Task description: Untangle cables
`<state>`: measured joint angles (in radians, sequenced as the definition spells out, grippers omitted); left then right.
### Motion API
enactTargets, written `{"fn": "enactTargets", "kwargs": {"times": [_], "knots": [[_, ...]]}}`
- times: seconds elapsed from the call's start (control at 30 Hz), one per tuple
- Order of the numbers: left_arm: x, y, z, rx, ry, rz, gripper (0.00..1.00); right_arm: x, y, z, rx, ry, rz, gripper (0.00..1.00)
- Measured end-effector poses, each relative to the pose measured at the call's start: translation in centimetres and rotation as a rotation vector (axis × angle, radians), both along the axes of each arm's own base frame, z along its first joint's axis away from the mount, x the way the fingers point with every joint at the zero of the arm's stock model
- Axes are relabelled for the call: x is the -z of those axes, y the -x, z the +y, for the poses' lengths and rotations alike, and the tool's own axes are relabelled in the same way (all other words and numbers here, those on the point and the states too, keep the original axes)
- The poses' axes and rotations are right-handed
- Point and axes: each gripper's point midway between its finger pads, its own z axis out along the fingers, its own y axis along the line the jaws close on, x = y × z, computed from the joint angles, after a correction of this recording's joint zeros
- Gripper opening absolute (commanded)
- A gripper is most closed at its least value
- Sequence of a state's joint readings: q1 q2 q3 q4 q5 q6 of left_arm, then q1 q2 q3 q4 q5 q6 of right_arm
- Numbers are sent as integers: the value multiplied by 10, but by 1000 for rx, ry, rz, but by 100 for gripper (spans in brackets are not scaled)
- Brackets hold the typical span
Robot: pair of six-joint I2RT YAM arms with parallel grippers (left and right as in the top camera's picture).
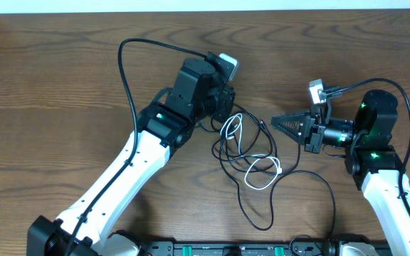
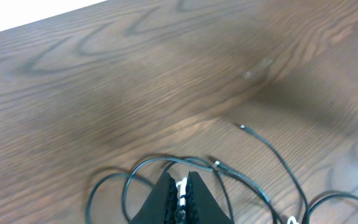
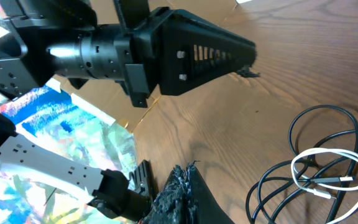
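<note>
Wood-grain table (image 1: 62, 85) carries everything here, so use its bare stretch toward 10 o'clock as the place to draw slack into. Your left gripper (image 2: 180, 190) is closed. A sliver of white shows between its pads in the left wrist view, but it holds nothing; the white cable (image 1: 262, 172) lies on the table beyond it. Your right gripper (image 1: 276, 122) is closed too, holding nothing, and points at the pile from 3 o'clock.

To do this step well, I'd judge you should grasp the white cable with the left hand, lift slowly and pull toward 10 or 11 o'clock. Watch whether the black loops ride up with it. If they do, stop and pin them with the right hand rather than tugging harder, because a hard pull would likely tighten the crossings.

The cables (image 1: 251, 153) lie mid-table, their top below the raised left gripper and the rest spreading toward its 5 o'clock. They sit near the right gripper's 8 o'clock. One black cable (image 1: 290, 178) trails toward 6 o'clock. A small plug end (image 2: 242, 127) lies free toward the left gripper's 4 o'clock.
</note>
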<state>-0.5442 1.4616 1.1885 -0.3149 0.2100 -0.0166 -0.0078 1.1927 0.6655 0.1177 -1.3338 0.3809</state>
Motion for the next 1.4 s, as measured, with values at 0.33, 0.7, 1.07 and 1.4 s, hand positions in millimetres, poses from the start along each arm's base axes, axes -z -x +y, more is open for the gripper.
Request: {"fn": "enactTargets", "kwargs": {"times": [0.33,0.7,1.07,1.4], "knots": [[23,-12,57,-215,-240,-1,59,45,-10,-10,177,86,300,29],[43,-24,173,-564,-330,139,67,69,-18,8,292,199,391,68],[52,-17,224,-719,-329,226,77,101,-45,48,420,238,461,68],[54,-13,226,-722,-338,243,79,148,-68,88,448,170,587,53]]}}
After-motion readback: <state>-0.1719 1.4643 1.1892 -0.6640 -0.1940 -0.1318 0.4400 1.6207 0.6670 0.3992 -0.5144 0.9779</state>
